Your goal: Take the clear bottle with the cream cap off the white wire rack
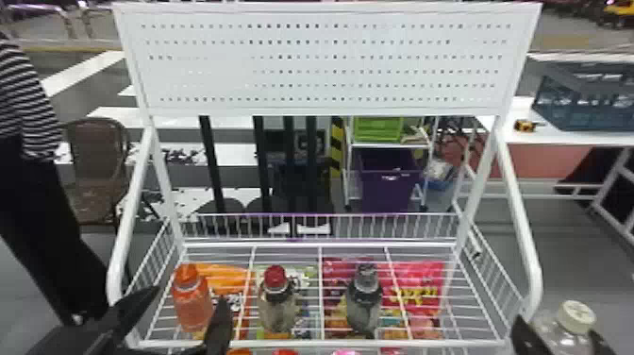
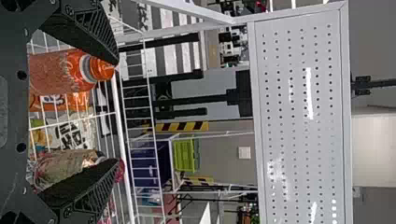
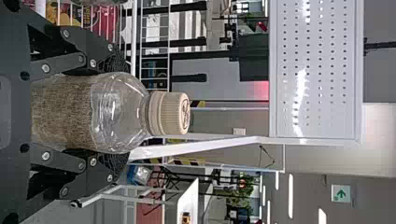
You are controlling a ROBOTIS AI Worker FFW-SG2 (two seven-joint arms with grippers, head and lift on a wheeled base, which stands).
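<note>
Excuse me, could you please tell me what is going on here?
The robot's right tool holds the clear bottle upright, off the rack and beyond its right side. The left tool is open by the orange bottle, which stands on the rack with two others, one red-capped, one gray-capped.

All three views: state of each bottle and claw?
Clear bottle with the cream cap: capped, upright, gripped, off the rack
Right claw: closed on that bottle
Left claw: open, empty
Orange bottle: capped, standing on rack
Red-capped bottle: closed, standing on rack
Grey-capped bottle: closed, standing on rack
</note>
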